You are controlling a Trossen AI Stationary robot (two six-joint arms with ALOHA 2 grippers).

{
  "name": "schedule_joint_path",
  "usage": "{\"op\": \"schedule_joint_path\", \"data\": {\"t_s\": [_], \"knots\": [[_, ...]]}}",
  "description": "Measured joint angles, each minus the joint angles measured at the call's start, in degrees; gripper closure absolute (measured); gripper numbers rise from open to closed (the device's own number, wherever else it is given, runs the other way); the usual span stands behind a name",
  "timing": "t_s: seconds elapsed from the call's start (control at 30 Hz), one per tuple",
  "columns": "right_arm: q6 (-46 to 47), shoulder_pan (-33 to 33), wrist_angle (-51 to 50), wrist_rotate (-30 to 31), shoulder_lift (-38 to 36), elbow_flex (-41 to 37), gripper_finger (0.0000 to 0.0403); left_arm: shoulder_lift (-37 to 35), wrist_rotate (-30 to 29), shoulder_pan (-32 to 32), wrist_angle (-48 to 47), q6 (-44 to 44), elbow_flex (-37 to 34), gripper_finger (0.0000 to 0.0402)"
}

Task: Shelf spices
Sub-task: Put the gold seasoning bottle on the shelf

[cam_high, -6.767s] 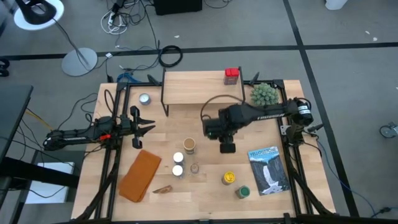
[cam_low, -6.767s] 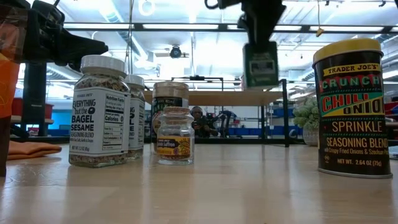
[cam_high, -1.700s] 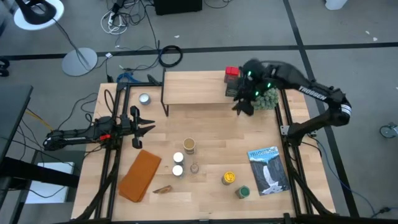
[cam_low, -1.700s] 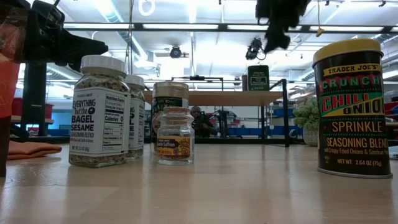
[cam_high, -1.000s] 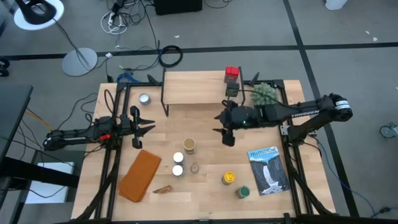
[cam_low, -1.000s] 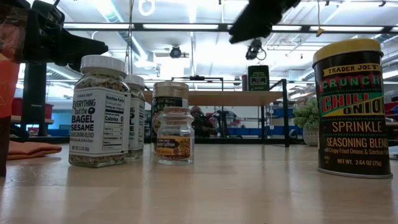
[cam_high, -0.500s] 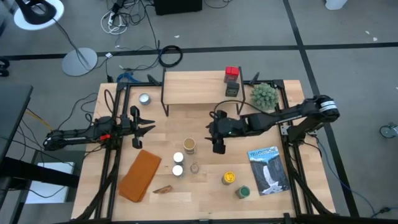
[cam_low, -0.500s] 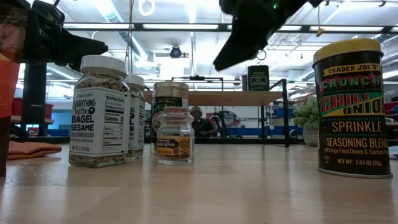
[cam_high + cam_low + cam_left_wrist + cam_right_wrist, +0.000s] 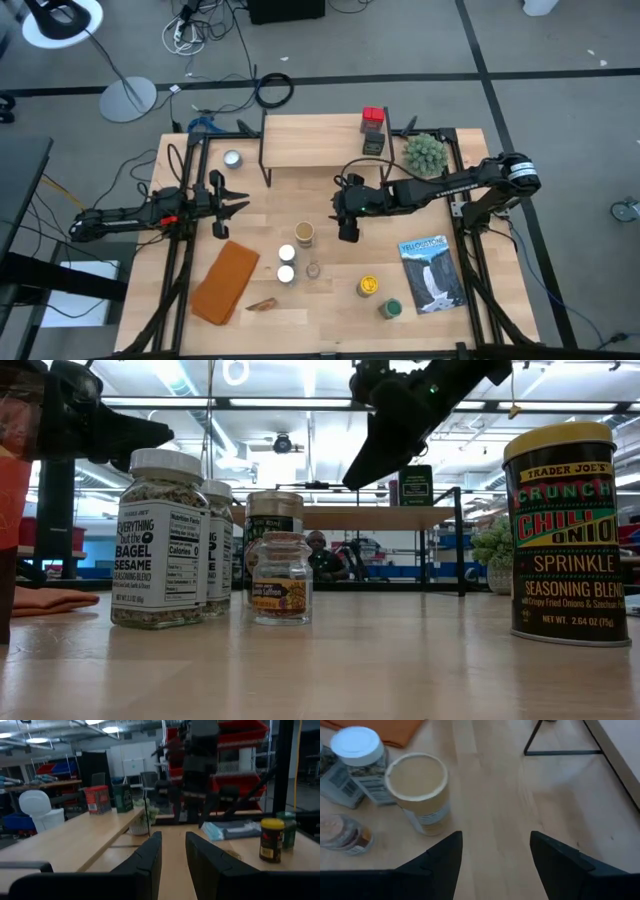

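The right gripper [image 9: 346,232] hangs above the table centre with its fingers [image 9: 442,857] spread and nothing between them. It sits just beside the tan-topped jar [image 9: 304,234], which stands at the upper left in the right wrist view; this placement suggests that jar is the next pick.

The left gripper [image 9: 237,208] waits well above the table's left edge. Its fingers [image 9: 150,855] stand close together with a narrow gap and hold nothing.

Spices:
- 2 tins, 1 red-topped [image 9: 373,118] and 1 dark green [image 9: 373,144], stand on the right end of the shelf [image 9: 310,140].
- 2 white-topped jars [image 9: 286,263] and 1 small glass jar [image 9: 313,270] stand near the tan-topped jar.
- 1 yellow-topped tin [image 9: 369,286] and 1 green-topped tin [image 9: 389,308] stand nearer the front edge.

The loose jars stand upright but the 2 white-topped ones nearly touch, which leaves little finger clearance between them.

The table [image 9: 330,320] is light wood. It also carries an orange cloth [image 9: 225,282], a Yellowstone booklet [image 9: 432,272], a spiky green plant ball [image 9: 424,151] and a flat silver tin [image 9: 233,158]. Beyond it lies a grey floor with cables [image 9: 273,90].
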Motion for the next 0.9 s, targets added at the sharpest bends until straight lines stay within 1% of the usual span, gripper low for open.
{"op": "schedule_joint_path", "data": {"t_s": [0.27, 0.43, 0.5, 0.6, 0.73, 0.9], "knots": [[1.3, -2.3, 0.2, 0.0, 0.0, 0.0, 0.0173, 0.1, 0.0, 0.0, 6.5, -0.6, 0.0, 0.0310], [7.1, -3.6, -0.1, 0.0, 0.0, 0.0, 0.0173, 0.1, 0.1, 0.0, 8.1, -7.9, 0.1, 0.0310], [8.7, -3.7, -1.7, 0.0, 0.0, 0.0, 0.0173, 0.2, 0.8, -0.1, 5.7, -9.7, 1.3, 0.0310], [11.6, -3.6, -7.3, -0.2, -0.1, 0.0, 0.0173, 1.5, 2.7, -1.0, 2.5, -11.6, 4.4, 0.0310], [19.1, -2.6, -17.7, -0.2, -0.3, 0.0, 0.0173, 6.8, 2.4, -2.7, -5.4, -13.3, 11.4, 0.0310], [27.9, -0.8, -29.8, 0.1, -0.3, 0.0, 0.0174, 19.6, 1.5, -5.7, -10.3, -13.7, 21.3, 0.0310]]}}
